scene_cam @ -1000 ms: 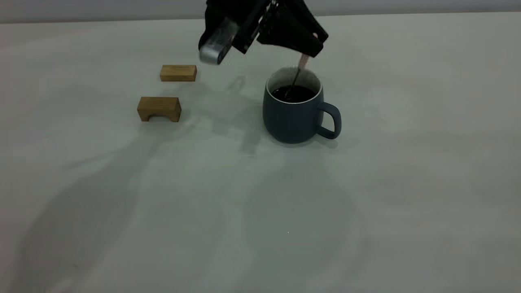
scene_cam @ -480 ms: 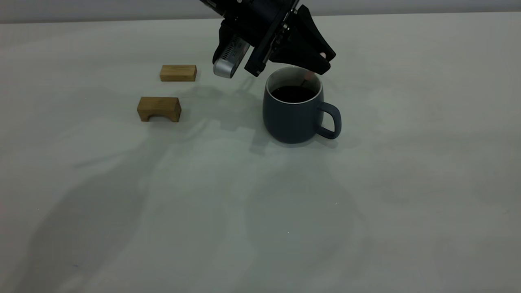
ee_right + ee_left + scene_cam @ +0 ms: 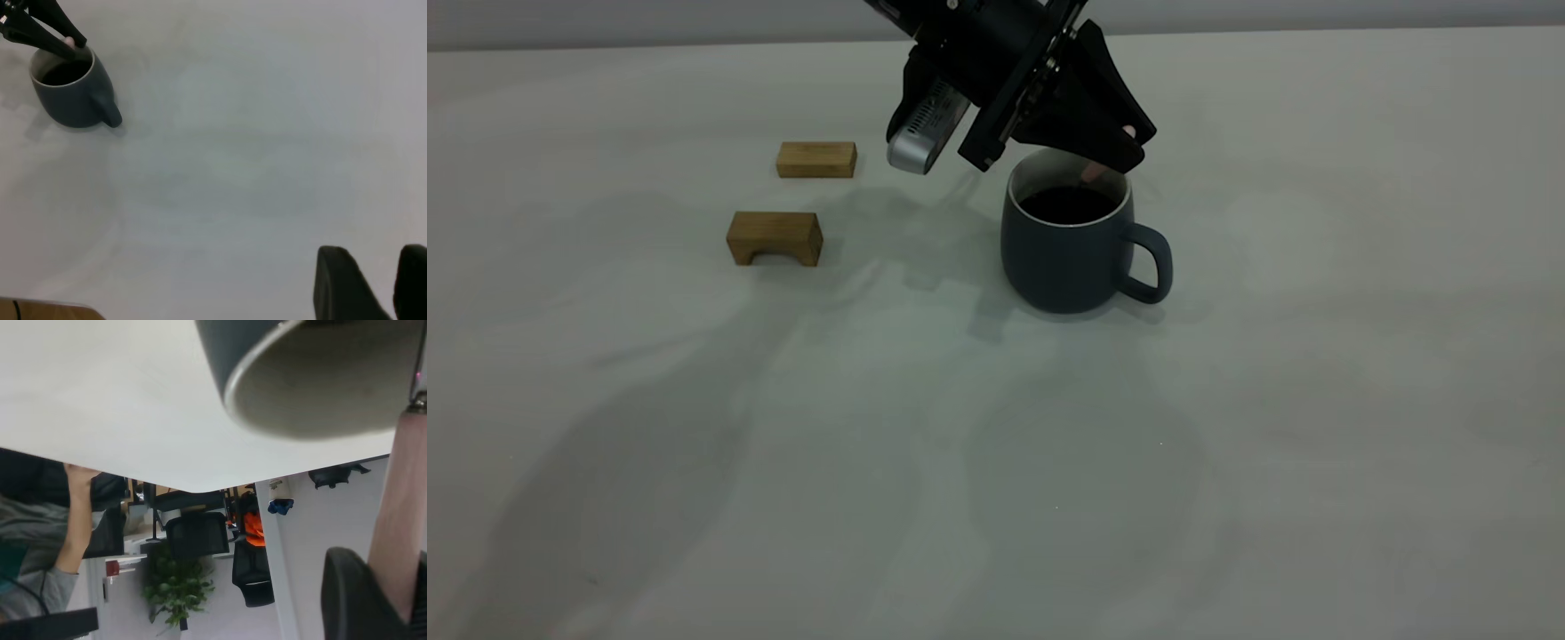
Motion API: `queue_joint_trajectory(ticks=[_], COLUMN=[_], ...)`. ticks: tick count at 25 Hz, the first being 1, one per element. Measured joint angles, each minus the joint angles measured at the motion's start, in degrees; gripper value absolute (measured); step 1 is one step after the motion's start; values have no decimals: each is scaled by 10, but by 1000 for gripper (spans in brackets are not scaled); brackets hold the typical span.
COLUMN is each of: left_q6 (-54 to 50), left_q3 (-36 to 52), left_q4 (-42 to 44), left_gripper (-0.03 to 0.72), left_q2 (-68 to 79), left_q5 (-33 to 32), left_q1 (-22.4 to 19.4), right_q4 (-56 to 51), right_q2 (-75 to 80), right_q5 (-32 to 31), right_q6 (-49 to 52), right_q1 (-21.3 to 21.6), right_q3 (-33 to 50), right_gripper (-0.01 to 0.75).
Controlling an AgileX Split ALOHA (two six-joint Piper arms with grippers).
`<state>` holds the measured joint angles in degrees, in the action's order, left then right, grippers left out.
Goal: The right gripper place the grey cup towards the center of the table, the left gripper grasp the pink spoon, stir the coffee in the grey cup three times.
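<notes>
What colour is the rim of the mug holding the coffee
White: a thin pale ring tops the grey cup, around the coffee. The exterior view shows it best.

rounded slate-grey mug (image 3: 1069, 253): mid-table (image 3: 1227, 427) | two brown wooden blocks (image 3: 775, 237) (image 3: 816, 159): left of mug, one behind other | black left gripper (image 3: 1120, 147): over mug's rim

no readable text, no labels, no brands, no numbers, no signs anywhere
</notes>
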<state>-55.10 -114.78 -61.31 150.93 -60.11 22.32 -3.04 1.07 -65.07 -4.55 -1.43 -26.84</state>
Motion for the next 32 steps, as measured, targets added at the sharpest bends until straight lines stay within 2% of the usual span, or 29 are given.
queue_joint_trajectory(ticks=[5,8,10,17,19,21,24,26,29,32], left_q6=[-8,-9,-10,15,96,258,477,545,558,523], left_q3=[-27,-62,-95,-218,-230,-231,-205,-158,-50,83], left_q4=[33,82,136,402,468,517,536,537,556,613], left_gripper=[426,500,515,519,519,519,519,519,519,519], left_q2=[0,0,-1,-45,-74,-111,-172,-217,-300,-405], left_q5=[-18,-35,-67,-68,-68,-68,-68,-68,-68,-68], left_q1=[0,0,0,1,-1,-5,-8,-8,-8,-9], right_q4=[0,0,0,0,0,0,0,0,0,0], right_q2=[0,0,0,0,0,0,0,0,0,0], right_q5=[0,0,0,0,0,0,0,0,0,0], right_q6=[0,0,0,0,0,0,0,0,0,0], right_q1=[0,0,0,0,0,0,0,0,0,0], right_q3=[0,0,0,0,0,0,0,0,0,0], right_gripper=[238,238,238,238,238,238,238,238,238,238])
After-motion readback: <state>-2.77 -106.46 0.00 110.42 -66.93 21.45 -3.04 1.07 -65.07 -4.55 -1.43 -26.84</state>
